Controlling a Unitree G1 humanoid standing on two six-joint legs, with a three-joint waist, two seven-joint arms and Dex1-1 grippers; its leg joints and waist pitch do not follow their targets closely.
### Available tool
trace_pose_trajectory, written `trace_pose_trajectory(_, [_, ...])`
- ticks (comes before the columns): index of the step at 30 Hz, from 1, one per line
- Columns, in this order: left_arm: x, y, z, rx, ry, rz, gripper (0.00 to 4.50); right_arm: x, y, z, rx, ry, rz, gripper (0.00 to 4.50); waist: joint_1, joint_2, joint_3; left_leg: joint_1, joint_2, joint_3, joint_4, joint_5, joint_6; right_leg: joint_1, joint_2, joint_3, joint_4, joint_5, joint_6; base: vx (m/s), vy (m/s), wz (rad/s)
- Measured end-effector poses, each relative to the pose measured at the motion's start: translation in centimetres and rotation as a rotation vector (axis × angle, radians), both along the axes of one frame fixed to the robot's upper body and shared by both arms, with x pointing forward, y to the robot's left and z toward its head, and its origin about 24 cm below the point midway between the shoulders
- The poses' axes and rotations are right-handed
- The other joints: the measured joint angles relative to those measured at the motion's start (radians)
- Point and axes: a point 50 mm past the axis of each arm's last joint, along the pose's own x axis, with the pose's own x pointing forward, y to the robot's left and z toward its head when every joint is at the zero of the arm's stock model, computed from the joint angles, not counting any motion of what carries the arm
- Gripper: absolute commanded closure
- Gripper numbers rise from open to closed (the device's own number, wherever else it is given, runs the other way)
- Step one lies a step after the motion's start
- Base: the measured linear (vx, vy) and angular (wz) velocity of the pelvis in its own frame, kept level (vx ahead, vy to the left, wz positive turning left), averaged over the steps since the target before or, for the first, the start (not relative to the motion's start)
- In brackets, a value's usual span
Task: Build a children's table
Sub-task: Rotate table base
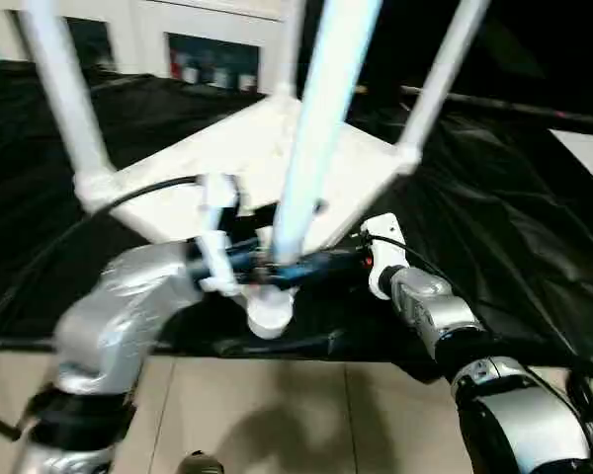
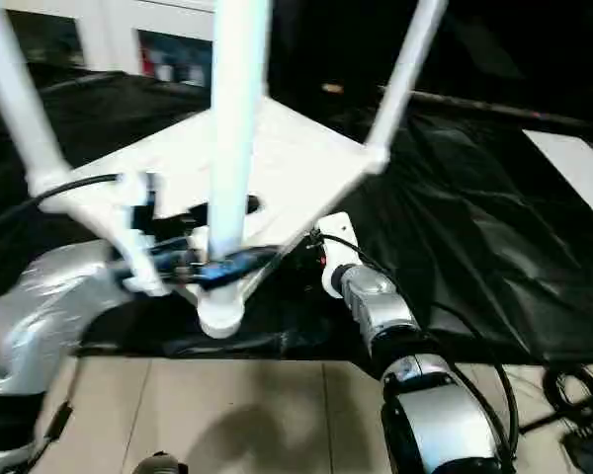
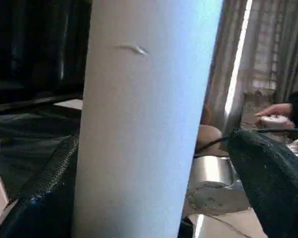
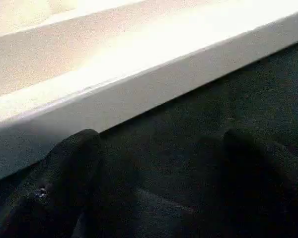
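Near leg: upright white tube between the left gripper's spread black fingers, at the top's near corner socket.
Right gripper: fingers apart, empty, just beside the rim.
Table top: upside down on black sheeting, other legs standing.

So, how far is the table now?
Done: the table top lies upside down, with legs standing in its corner sockets. In hand: the open left gripper straddles the nearest leg; the right gripper faces the rim. Left: turning the table upright.
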Motion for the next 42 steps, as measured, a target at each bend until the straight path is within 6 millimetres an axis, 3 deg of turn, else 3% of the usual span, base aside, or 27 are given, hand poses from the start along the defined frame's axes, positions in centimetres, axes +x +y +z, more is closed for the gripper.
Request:
trace_pose_trajectory(6, [2.9, -1.4, -0.4, 0.07, -0.055, 0.155, 0.0, 0.0, 1.5, 0.1, 0.012, -0.017, 0.037, 0.09, -0.023, 0.017, 0.001, 0.002, 0.001, 0.0, -0.001, -0.002, 0.004, -0.003, 0.0, 0.001, 0.0, 0.008, -0.004, 0.0, 0.0, 0.0])
trace_pose_trajectory(10, [5.2, -0.9, -1.2, 0.158, -0.083, 0.318, 0.0, 0.2, 1.7, 0.3, 0.008, -0.035, 0.011, 0.09, -0.022, 0.027, 0.0, 0.001, 0.001, 0.001, -0.001, -0.001, 0.006, -0.006, 0.0, 0.001, 0.0, 0.013, -0.005, 0.0, 0.0, 0.0])
trace_pose_trajectory(14, [7.7, -0.5, -1.0, 0.233, -0.17, 0.492, 0.0, 0.7, 1.5, 1.2, 0.054, -0.1, -0.034, 0.09, -0.017, 0.034, -0.002, 0.0, 0.0, 0.002, -0.001, 0.002, 0.009, -0.01, -0.001, 0.003, 0.0, 0.018, -0.005, 0.0, 0.0, 0.0])
trace_pose_trajectory(19, [8.6, 0.2, -1.8, 0.235, -0.186, 0.601, 0.0, 1.1, -0.7, 2.0, 0.096, -0.159, -0.109, 0.09, 0.001, 0.038, -0.002, -0.002, 0.0, 0.003, -0.001, 0.003, 0.011, -0.012, -0.002, 0.002, 0.0, 0.019, -0.005, 0.0, 0.0, 0.0])
trace_pose_trajectory(22, [9.0, -0.4, -2.2, 0.209, -0.168, 0.62, 0.0, 0.9, -1.7, 2.0, 0.11, -0.193, -0.122, 0.09, 0.015, 0.04, -0.002, -0.002, 0.0, 0.003, 0.0, 0.003, 0.012, -0.012, -0.002, 0.003, -0.001, 0.019, -0.005, 0.0, 0.0, 0.0])
trace_pose_trajectory(28, [8.3, -1.9, -1.3, 0.06, -0.153, 0.535, 0.0, -0.3, -2.4, 1.1, 0.127, -0.207, -0.11, 0.09, 0.023, 0.052, -0.001, -0.004, 0.0, 0.004, 0.001, 0.002, 0.013, -0.013, -0.003, 0.003, -0.002, 0.019, -0.005, 0.0, 0.0, 0.0])
trace_pose_trajectory(29, [7.0, -2.2, -1.4, -0.014, -0.159, 0.46, 0.0, -1.0, -2.9, 1.2, 0.148, -0.239, -0.116, 0.09, 0.026, 0.059, -0.004, -0.004, 0.0, 0.004, 0.001, 0.001, 0.015, -0.012, -0.003, 0.003, -0.006, 0.019, -0.005, 0.0, 0.0, 0.0])
trace_pose_trajectory(32, [5.5, -1.8, -2.0, -0.063, -0.154, 0.405, 0.0, -1.9, -3.7, 1.3, 0.159, -0.256, -0.134, 0.09, 0.025, 0.063, -0.004, -0.005, 0.0, 0.005, 0.0, 0.001, 0.016, -0.012, -0.002, 0.003, -0.007, 0.019, -0.004, 0.0, 0.0, 0.0])
trace_pose_trajectory(34, [4.3, -1.0, -2.9, -0.05, -0.155, 0.396, 0.0, -2.9, -4.5, 1.4, 0.16, -0.274, -0.154, 0.09, 0.021, 0.068, -0.007, -0.005, 0.0, 0.005, -0.001, 0.0, 0.017, -0.012, -0.002, 0.003, -0.011, 0.019, -0.004, 0.0, 0.0, 0.0])
trace_pose_trajectory(38, [2.8, 2.0, -7.1, 0.028, -0.123, 0.571, 0.0, -5.6, -5.0, 1.2, 0.178, -0.272, -0.161, 0.09, 0.016, 0.076, -0.01, -0.006, 0.0, 0.005, -0.002, -0.002, 0.02, -0.012, -0.002, 0.005, -0.017, 0.021, 0.001, 0.0, 0.0, 0.0])
trace_pose_trajectory(42, [2.0, 4.8, -8.6, 0.024, -0.102, 0.7, 0.0, -7.1, -5.2, 0.9, 0.178, -0.271, -0.162, 0.09, 0.002, 0.078, -0.01, -0.003, 0.0, 0.006, -0.005, -0.002, 0.02, -0.012, -0.002, 0.007, -0.017, 0.021, 0.001, 0.0, 0.0, 0.0])
